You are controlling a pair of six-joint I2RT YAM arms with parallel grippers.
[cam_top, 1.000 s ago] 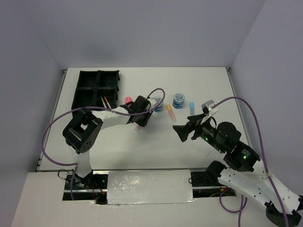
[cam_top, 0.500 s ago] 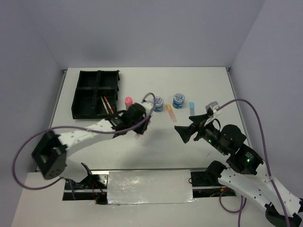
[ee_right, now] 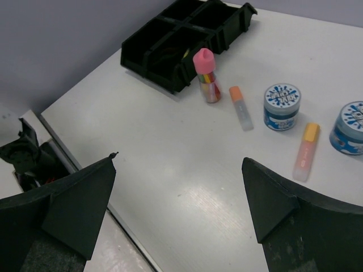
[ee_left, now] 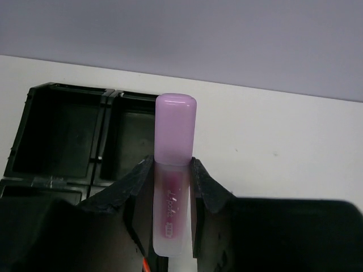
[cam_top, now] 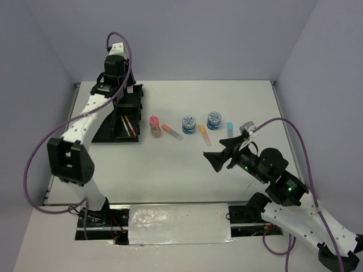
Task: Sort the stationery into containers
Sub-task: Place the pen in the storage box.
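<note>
While the left tool (ee_left: 170,168) grips one marker (ee_left: 175,127), two tins (cam_top: 189,123) (cam_top: 214,119) sit apart.

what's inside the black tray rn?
Black four-compartment plastic tray: thin orange and yellow-green pens lie in the near-right compartment; the near-left looks empty. The white left arm crosses over the far two compartments, so their floors are partly hidden.

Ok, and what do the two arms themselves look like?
Both are built of white links, as on the left arm, joined by bulky black joints. The right arm has small dark dots on its white shell and green lights on its joints. A purple cable loops along each. The fingers are matte black and wedge-shaped.
</note>
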